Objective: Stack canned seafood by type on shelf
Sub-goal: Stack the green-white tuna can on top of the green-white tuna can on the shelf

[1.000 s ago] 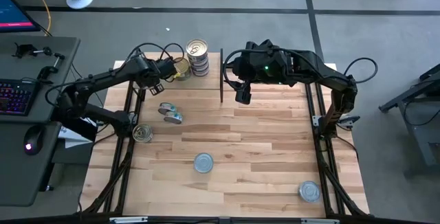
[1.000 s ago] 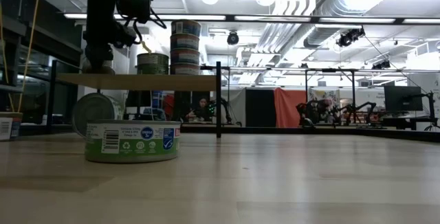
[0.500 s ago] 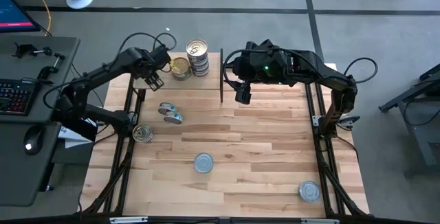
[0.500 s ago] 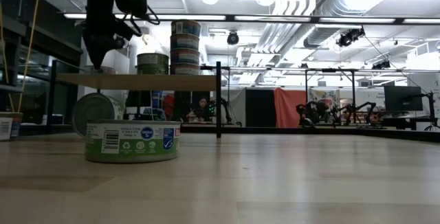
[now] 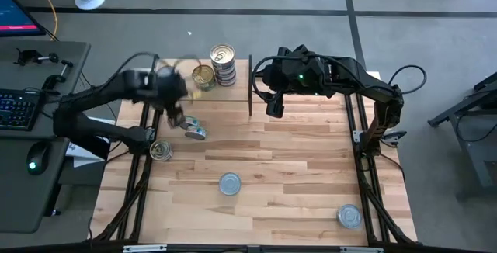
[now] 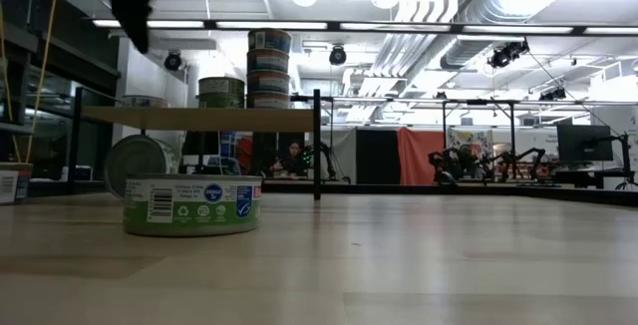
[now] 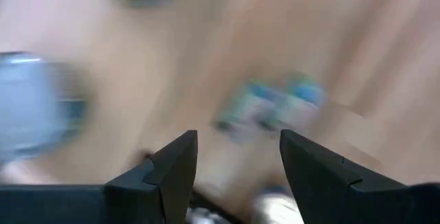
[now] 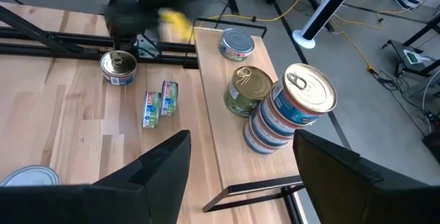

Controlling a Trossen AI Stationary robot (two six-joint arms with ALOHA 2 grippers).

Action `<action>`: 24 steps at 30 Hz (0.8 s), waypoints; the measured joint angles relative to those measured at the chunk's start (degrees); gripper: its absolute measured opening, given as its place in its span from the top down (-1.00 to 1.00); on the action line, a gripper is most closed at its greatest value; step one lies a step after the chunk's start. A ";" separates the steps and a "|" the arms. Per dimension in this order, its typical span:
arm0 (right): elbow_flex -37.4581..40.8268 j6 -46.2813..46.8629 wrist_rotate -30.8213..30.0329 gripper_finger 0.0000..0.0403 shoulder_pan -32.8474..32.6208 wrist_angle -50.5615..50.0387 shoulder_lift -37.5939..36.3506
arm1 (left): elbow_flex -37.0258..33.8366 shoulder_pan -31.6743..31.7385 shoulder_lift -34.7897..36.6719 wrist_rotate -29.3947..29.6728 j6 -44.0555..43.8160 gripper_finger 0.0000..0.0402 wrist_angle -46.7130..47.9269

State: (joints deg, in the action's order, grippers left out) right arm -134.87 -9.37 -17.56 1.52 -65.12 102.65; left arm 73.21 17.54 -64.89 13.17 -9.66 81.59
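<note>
Left gripper (image 5: 177, 118), fingers apart and empty, is seen blurred above two tins on edge (image 5: 192, 128) on the table (image 5: 295, 175). Right gripper (image 5: 273, 107), fingers apart and empty, hangs just beside the shelf (image 8: 216, 131). On the shelf are seen a tall stack (image 8: 289, 110), a gold-topped tin (image 8: 246, 90) touching it, and one tin (image 8: 238, 45) apart. Tins are scattered on the table: one (image 5: 161, 150) at the left edge, one (image 5: 230, 183) central, one (image 5: 349, 216) far right. A black upright (image 5: 250, 86) stands between the right gripper and the stack.

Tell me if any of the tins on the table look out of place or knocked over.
Yes. Two tins lie on their sides, edge up, side by side on the table near the shelf, beneath the empty open left pincer. The other loose tins sit flat.
</note>
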 joint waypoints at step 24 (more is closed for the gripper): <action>0.00 0.37 0.12 -0.23 0.00 -1.97 0.00 | -17.46 -10.93 -13.89 -4.79 21.84 -0.15 -22.38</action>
State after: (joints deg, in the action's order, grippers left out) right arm -134.87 -8.99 -17.44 1.52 -67.09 102.65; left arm 55.75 6.61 -78.78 8.38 12.19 59.21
